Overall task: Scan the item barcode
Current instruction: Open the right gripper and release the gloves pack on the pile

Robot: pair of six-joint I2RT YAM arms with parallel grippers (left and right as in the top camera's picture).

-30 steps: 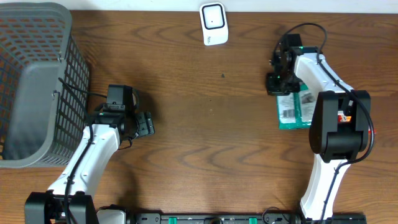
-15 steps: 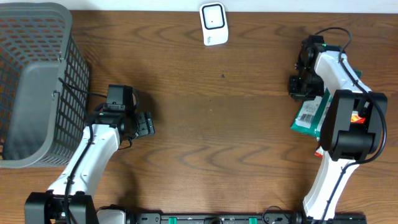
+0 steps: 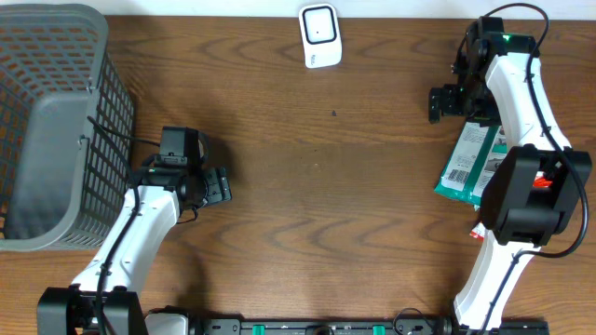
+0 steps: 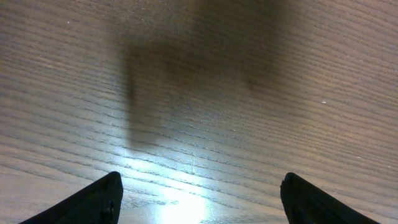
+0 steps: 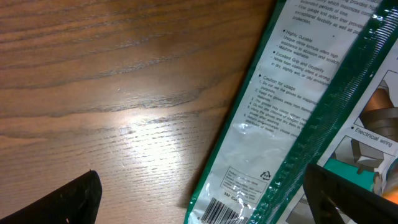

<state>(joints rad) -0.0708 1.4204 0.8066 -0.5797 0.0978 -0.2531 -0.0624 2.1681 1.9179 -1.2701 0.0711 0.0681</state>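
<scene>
Brown wood-grain tabletop, grey mesh basket at far left, white scanner at the top edge. Green packet flat near the right edge, barcode face up, well apart from the scanner. Right claw spread wide, just beyond the packet's upper end, gripping nothing. Left claw also spread, empty, over bare wood. Judged: packet lying loose, no sign of a scan underway; regrasp and presenting the barcode to the scanner apparently left.
</scene>
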